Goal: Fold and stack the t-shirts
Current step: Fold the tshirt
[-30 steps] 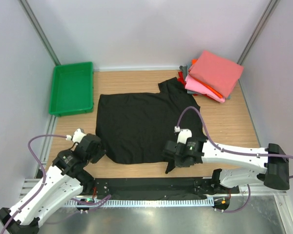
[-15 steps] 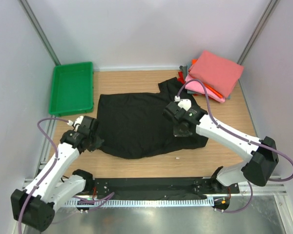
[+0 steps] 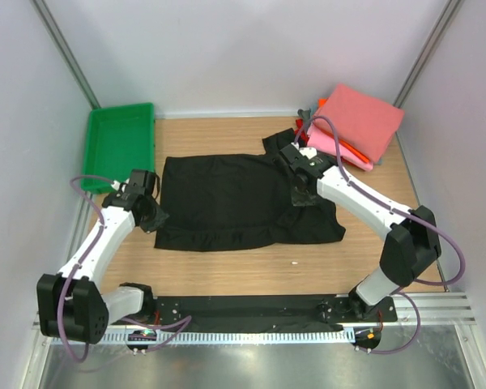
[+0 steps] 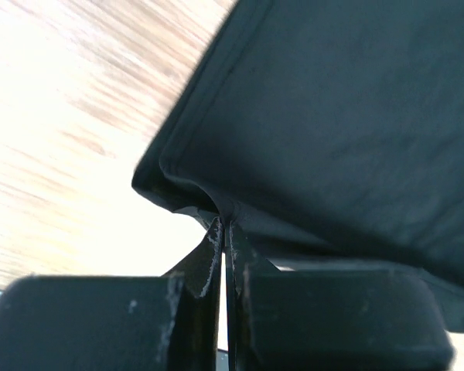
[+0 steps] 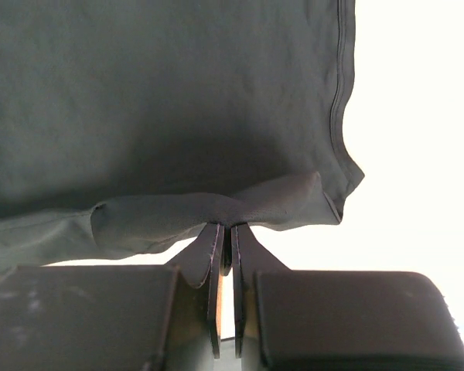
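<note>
On the black t-shirt (image 3: 227,203), fingers (image 4: 204,264) of both outstretched arms (image 3: 358,204), pinched tight.

You see a plain black t-shirt (image 3: 227,203) on the pale wood-grain counter (image 3: 227,271). At ten o'clock the tray (image 3: 120,146) is bright green. At one o'clock the stack (image 3: 358,120) shows salmon-pink over pink, red and orange. The left claw (image 4: 223,232) and right claw (image 5: 226,236) are black.

Left arm: we reach forward, left gripper (image 3: 149,212) pinching the black t-shirt (image 3: 227,203) with jaws pressed together | Right arm: we stretch forward and inward, elbow out right, right gripper (image 3: 301,194) clamped on the same shirt
</note>
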